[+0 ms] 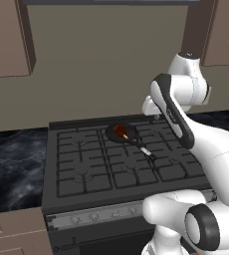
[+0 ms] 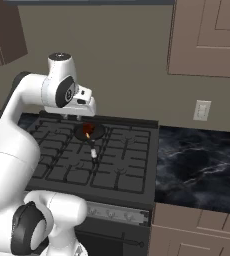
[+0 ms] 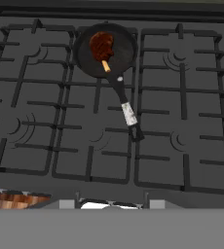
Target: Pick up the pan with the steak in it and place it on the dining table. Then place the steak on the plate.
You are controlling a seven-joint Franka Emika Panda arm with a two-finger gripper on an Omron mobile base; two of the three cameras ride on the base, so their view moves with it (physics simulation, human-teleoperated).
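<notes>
Black, small, round, shallow frying pan (image 3: 105, 52): sits on the dark cast-iron grates of a wide black gas stove (image 3: 36, 121), toward the far middle of the cooktop. Long thin black handle with a silver band (image 3: 129, 113) runs from the pan toward the near edge, angled slightly right, and lies on the grate.

Reddish-brown lump of steak with a tan bone end (image 3: 102, 47): lies inside the pan, left of its centre, bone end pointing toward the handle.

White robot arm with dark joints: rises from the near side; its hand (image 2: 82, 106) hangs above the far part of the stove, just left of the pan in the right base view, apart from it. Jaw state: cannot tell; the fingers are not clearly seen in any view, and nothing is seen held.

Row of round silver knobs (image 1: 94, 216): along the stove's front panel at the near edge.

Black marble-patterned counter with white veining (image 2: 202, 170): flanks the stove on the right, and again on the left.

Brown wall cabinets (image 2: 207, 37): above, against a beige wall.

White wall outlet plate (image 2: 202, 110): on the wall above the right-hand counter.
</notes>
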